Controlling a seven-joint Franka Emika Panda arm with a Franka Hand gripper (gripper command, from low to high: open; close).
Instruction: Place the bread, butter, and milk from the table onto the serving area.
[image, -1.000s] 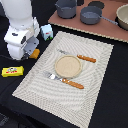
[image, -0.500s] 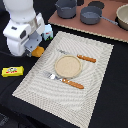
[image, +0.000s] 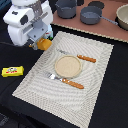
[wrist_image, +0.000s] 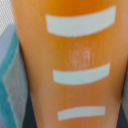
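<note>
The arm has come up higher with the bread (image: 44, 45), which hangs just off the striped serving area (image: 95, 75) near its corner, and the hand (image: 41, 40) is closed around it.

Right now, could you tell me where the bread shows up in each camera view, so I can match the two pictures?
Exterior view: the bread peeks out orange under the gripper, at the placemat corner.
Wrist view: the bread fills nearly the whole picture.
Shared landmark: only the loaf's orange crust; its pale slashes show in the wrist view alone.
</note>
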